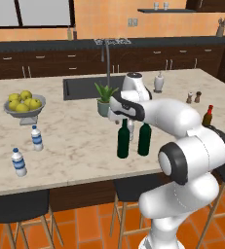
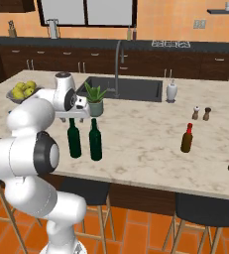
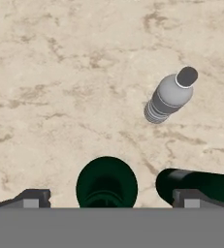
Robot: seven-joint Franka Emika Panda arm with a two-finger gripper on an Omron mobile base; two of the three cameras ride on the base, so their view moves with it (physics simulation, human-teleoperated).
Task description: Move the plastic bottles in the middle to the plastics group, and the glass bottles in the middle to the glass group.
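Directly below spread pincer (image 3: pixel 106 198): both green wine bottles (image 1: pixel 123 141) upright, necks up; grey plastic bottle (image 3: pixel 169 96) upright too.

Looking straight down past the hand, the two dark fingers (image 3: pixel 33 197) stand wide apart at the near edge, and one dark green wine bottle (image 3: pixel 106 181) sits upright between them, seen from above as a round dark top. A second green wine bottle (image 3: pixel 200 185) shows just to its right, behind the right finger. Farther off to the right, a small greyish plastic bottle (image 3: pixel 169 97) with a dark cap stands alone on the mottled beige marble bench (image 3: pixel 60 72).
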